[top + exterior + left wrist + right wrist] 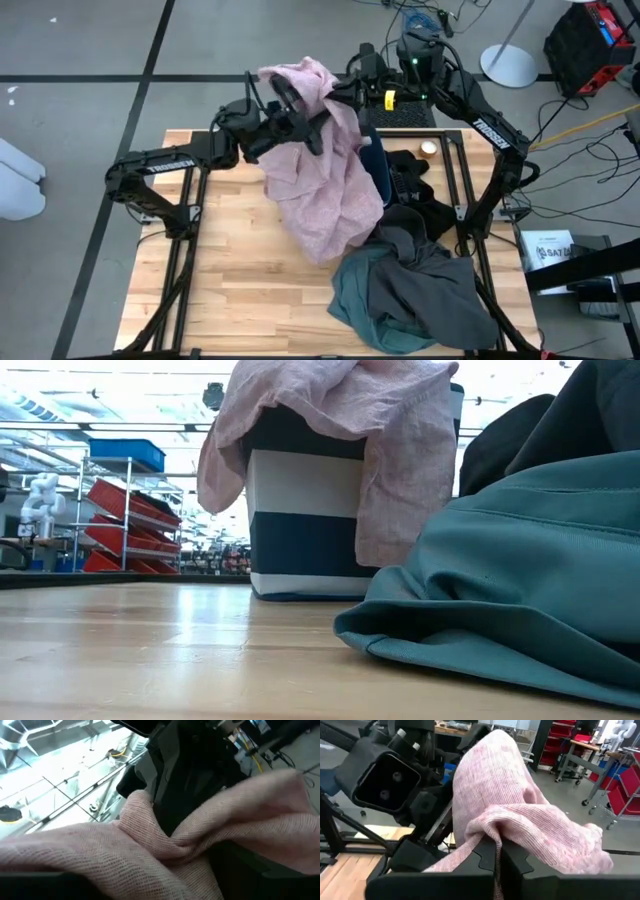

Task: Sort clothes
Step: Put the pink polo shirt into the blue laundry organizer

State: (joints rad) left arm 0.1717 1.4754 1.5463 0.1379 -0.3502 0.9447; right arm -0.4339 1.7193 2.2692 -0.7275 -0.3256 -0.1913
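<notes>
High view, left to right. The left arm reaches from 9 o'clock toward the table's centre; the left gripper (292, 112) sits at about 11 o'clock of centre, against the upper fold of the dusty-pink garment (325, 185). Its fingers are partly open, and the pictures do not show them closed on the cloth; in the left wrist view the pink weave (150, 845) bunches directly in front of the camera, touching or nearly so. The garment hangs draped over the navy-blue bin (305, 520), whose rim it covers; in the low view the cloth (395, 450) falls down the bin's front and side walls, short of the wooden table (150, 650).

At 12 o'clock the right gripper (496, 857) is fully closed, with a fold of the same pink garment (520, 805) pinched between its 2 fingers and the rest mounded above and beyond them. The right arm (490, 135) descends along the table's 2 to 3 o'clock edge.

At 5 o'clock lies a heap of 2 garments: the grey-green one (365, 295) beneath and nearer the table's front, the dark grey one (430, 255) overlapping it. Black fabric (408, 182) lies just right of the bin, well apart from both grippers
</notes>
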